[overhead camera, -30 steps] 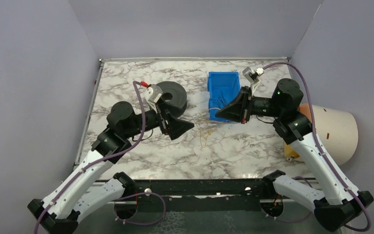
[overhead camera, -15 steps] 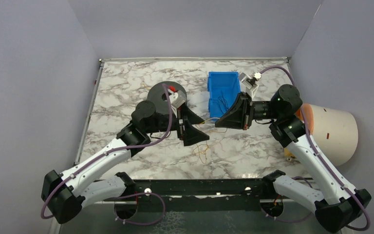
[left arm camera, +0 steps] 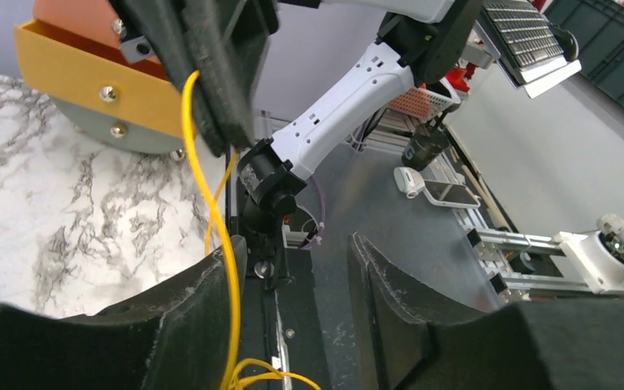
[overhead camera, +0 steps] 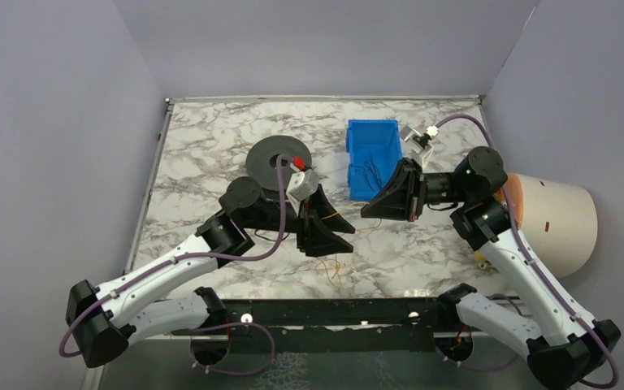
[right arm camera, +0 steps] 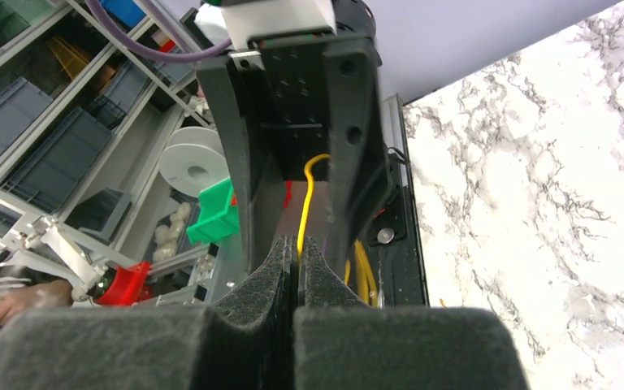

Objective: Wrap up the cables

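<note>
A thin yellow cable lies in loose loops on the marble table and rises to the grippers. My right gripper is shut on the cable; in the right wrist view the strand comes out above the closed pads. My left gripper is open, facing the right one at close range. In the left wrist view the cable runs down along the inner face of the left finger, between the open jaws.
A black spool lies flat behind the left arm. A blue bin with dark strands inside stands at the back, beside the right gripper. A cream cylinder sits off the table's right edge.
My left arm swung forward and right off the spool, bringing its open jaws around the cable near the right gripper. The right gripper drifted slightly forward, still holding the cable.
</note>
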Available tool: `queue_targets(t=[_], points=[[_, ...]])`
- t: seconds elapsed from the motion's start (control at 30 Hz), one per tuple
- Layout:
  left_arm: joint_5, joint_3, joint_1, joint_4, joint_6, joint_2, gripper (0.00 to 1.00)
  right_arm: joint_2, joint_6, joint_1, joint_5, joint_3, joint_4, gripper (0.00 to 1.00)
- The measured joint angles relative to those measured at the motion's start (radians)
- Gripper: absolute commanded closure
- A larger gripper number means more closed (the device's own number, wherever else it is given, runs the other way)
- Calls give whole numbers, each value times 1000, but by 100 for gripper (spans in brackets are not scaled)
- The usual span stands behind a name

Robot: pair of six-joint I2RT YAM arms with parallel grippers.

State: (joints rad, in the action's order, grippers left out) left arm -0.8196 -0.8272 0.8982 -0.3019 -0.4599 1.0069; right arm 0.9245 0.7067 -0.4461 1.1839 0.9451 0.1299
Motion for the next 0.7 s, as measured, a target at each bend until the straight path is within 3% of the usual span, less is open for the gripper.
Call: queue_targets(t=[0.2, 0.4, 0.7], points=[[-1, 16, 1, -18, 5, -47, 51, -7, 0, 0, 0, -40, 2, 99], [1, 32, 1, -18, 6, -56, 78, -10, 0, 0, 0, -60, 1, 99], [-24, 37, 2, -19, 3, -57, 91, -32, 5, -2, -29, -61, 10, 99]])
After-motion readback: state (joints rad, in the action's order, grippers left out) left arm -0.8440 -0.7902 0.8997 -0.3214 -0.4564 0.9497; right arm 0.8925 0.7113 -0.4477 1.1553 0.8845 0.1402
